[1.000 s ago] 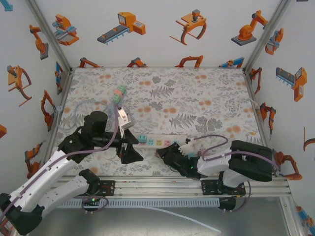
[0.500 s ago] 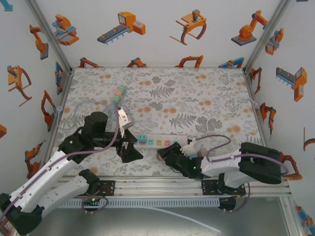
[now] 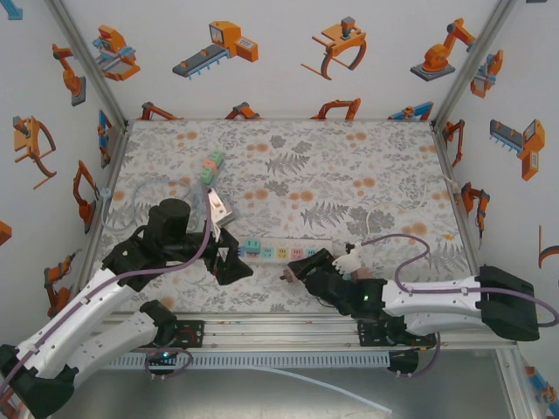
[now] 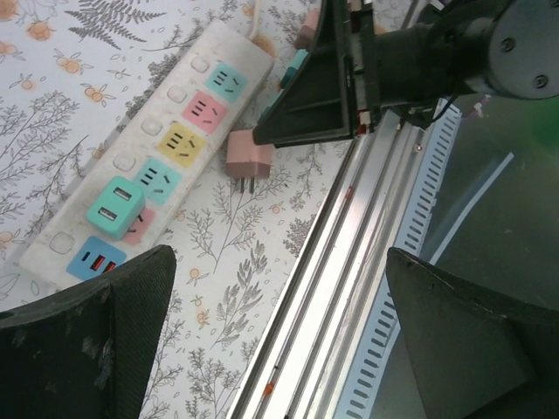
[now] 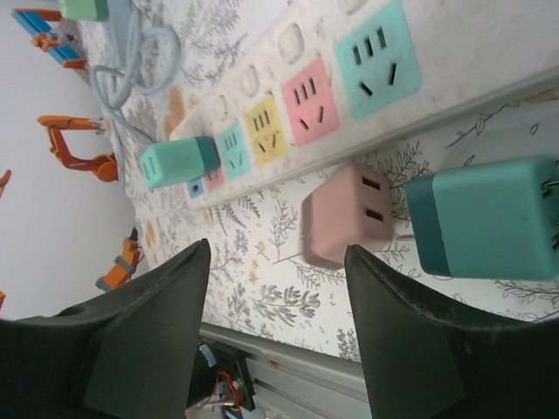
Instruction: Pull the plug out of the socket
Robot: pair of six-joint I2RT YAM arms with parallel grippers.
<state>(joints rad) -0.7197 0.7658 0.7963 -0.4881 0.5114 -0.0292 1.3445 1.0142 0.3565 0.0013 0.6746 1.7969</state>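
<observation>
Right arm (image 3: 428, 297) lifted up off surface (image 3: 349, 166); right pincer (image 5: 278, 262) spread apart, empty. Pink plug (image 4: 249, 159) out of power strip (image 4: 229, 48), lying loose just beside it. Left pincer (image 4: 279, 262) wide apart. Pull seemingly done; only retreat left.

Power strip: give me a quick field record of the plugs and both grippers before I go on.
power strip: flat on the table
pink plug: out of its socket, lying on the table beside the strip, prongs bare
loose teal plug: unplugged, on the table next to the pink plug
teal adapter: seated in the strip
right gripper: open, holding nothing, close to the pink plug
left gripper: wide open, empty
</observation>
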